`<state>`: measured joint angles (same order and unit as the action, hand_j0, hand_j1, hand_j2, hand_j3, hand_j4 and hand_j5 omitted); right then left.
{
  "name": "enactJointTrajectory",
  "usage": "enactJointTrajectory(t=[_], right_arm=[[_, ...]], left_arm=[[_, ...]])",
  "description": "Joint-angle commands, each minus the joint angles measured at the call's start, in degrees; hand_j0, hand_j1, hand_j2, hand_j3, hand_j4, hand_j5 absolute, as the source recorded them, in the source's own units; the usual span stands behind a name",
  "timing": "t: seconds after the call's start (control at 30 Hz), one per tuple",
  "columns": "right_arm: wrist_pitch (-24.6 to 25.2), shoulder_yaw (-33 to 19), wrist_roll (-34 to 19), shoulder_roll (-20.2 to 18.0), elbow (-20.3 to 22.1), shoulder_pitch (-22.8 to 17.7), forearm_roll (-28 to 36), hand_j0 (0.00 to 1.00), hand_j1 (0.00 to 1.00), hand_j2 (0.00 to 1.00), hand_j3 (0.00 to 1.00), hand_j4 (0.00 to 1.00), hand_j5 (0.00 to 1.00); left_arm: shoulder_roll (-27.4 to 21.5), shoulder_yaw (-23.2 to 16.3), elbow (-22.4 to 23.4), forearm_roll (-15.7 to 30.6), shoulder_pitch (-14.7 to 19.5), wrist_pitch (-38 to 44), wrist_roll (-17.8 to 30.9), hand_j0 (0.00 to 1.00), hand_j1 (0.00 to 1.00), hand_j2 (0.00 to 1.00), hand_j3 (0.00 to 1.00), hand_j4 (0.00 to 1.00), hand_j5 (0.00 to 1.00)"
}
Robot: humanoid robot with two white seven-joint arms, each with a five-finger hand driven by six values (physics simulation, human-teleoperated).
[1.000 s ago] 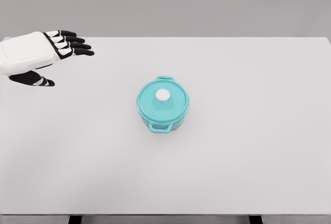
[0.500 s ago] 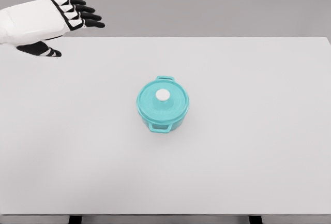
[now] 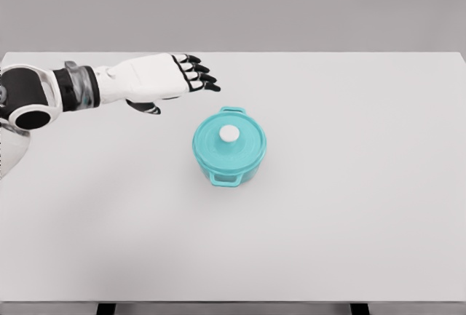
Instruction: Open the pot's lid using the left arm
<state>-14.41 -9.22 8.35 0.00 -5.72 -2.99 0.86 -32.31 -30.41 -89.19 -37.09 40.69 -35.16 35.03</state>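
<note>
A teal pot [image 3: 229,156] sits near the middle of the pale grey tabletop [image 3: 364,220], its matching lid [image 3: 229,140] seated flat on top with a small white knob [image 3: 229,134] at the centre. One loop handle faces the near edge of the tabletop and the other points toward the far edge.

The left arm [image 3: 65,89] reaches in from the picture's left side, stretched almost level across the far half of the tabletop. Its white forearm ends in a dark wrist band, then the left hand [image 3: 156,78] with its white back turned up. The black-tipped fingers [image 3: 198,73] are held out straight and close together, pointing to the right, and the thumb [image 3: 145,106] hangs below the palm. The hand holds nothing and its fingers are relaxed rather than curled.

The fingertips lie up and to the left of the pot, near it but clearly apart from the lid and the knob; nothing is touching the pot
</note>
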Motion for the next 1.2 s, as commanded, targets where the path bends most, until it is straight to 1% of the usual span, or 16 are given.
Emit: enactJointTrajectory(t=[0.0,0.1,0.33,0.37,0.4,0.47,0.57,0.7,0.8,1.1,1.17], right_arm=[[-0.01,-0.01,0.00,0.00,0.00,0.00,0.02,1.00,1.00,1.00,1.00,1.00,1.00],[-0.01,-0.01,0.00,0.00,0.00,0.00,0.10,1.00,1.00,1.00,1.00,1.00,1.00],[-0.01,-0.01,0.00,0.00,0.00,0.00,0.02,1.00,1.00,1.00,1.00,1.00,1.00],[-0.01,-0.01,0.00,0.00,0.00,0.00,0.02,1.00,1.00,1.00,1.00,1.00,1.00],[-0.01,-0.01,0.00,0.00,0.00,0.00,0.02,1.00,1.00,1.00,1.00,1.00,1.00],[-0.01,-0.01,0.00,0.00,0.00,0.00,0.02,1.00,1.00,1.00,1.00,1.00,1.00],[-0.01,-0.01,0.00,0.00,0.00,0.00,0.10,1.00,1.00,1.00,1.00,1.00,1.00],[-0.01,-0.01,0.00,0.00,0.00,0.09,0.02,1.00,1.00,1.00,1.00,1.00,1.00],[-0.01,-0.01,0.00,0.00,0.09,0.00,0.02,1.00,1.00,1.00,1.00,1.00,1.00],[-0.01,-0.01,0.00,0.00,0.00,0.00,0.02,1.00,1.00,1.00,1.00,1.00,1.00],[-0.01,-0.01,0.00,0.00,0.00,0.00,0.02,1.00,1.00,1.00,1.00,1.00,1.00]], left_arm=[[0.85,-0.62,-2.21,0.17,0.00,0.16,-0.03,1.00,1.00,1.00,1.00,1.00,1.00],[0.85,-1.85,-3.01,0.52,-0.35,0.16,-0.03,1.00,1.00,1.00,1.00,1.00,1.00],[1.55,-2.20,-3.62,1.31,0.18,0.16,-0.03,1.00,1.00,1.00,1.00,1.00,1.00],[1.64,-4.04,-3.62,1.84,0.44,0.16,-0.03,1.00,1.00,1.00,1.00,1.00,1.00],[1.73,-4.57,-3.62,2.37,0.44,0.16,-0.03,1.00,1.00,1.00,1.00,1.00,1.00],[1.73,-4.57,-3.53,3.34,0.53,0.16,-0.03,1.00,1.00,1.00,1.00,1.00,1.00],[2.95,-4.66,-3.62,3.42,0.53,0.16,-0.03,1.00,1.00,1.00,1.00,1.00,1.00],[2.78,-5.62,-3.45,3.25,0.79,0.16,-0.03,1.00,1.00,1.00,1.00,1.00,1.00],[2.87,-7.82,-3.62,3.25,0.79,0.16,-0.03,1.00,1.00,1.00,1.00,1.00,1.00],[2.34,-7.82,-3.88,3.34,0.70,0.16,-0.03,1.00,1.00,1.00,1.00,1.00,1.00],[2.43,-8.35,-4.32,3.34,0.79,0.16,-0.03,1.00,1.00,1.00,1.00,1.00,1.00]])
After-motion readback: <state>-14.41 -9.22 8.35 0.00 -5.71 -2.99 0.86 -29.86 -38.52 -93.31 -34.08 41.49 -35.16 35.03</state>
